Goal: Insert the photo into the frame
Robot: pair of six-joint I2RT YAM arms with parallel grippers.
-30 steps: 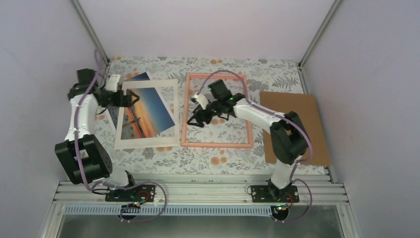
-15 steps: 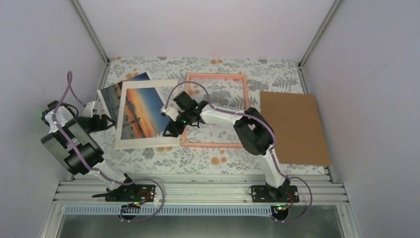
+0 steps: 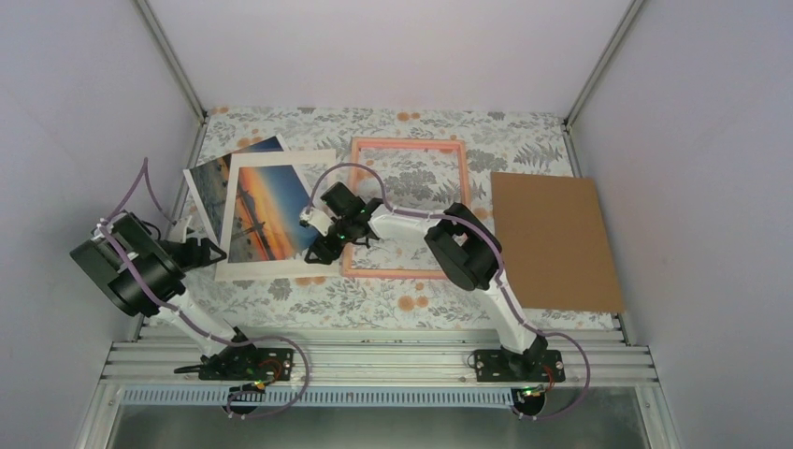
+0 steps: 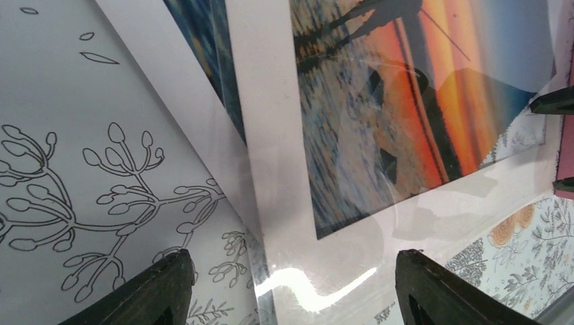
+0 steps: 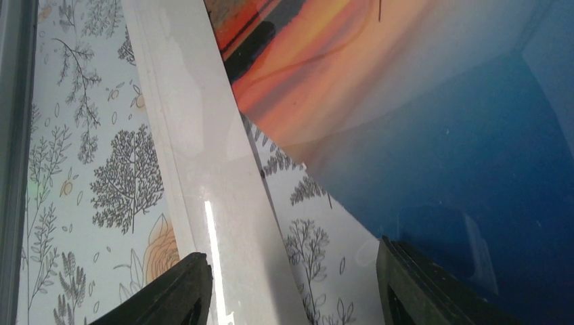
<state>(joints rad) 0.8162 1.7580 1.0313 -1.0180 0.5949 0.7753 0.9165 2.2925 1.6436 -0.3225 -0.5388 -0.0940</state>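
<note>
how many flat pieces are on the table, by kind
photo: 1
mat board: 1
frame: 1
backing board: 1
total: 4

The photo (image 3: 266, 210) is laid on the table (image 3: 374, 304) under the mat board (image 3: 271, 269), askew, one corner projecting at the far left. The frame (image 3: 407, 142) is placed just right of the mat board, the backing board (image 3: 556, 241) right of the frame
</note>
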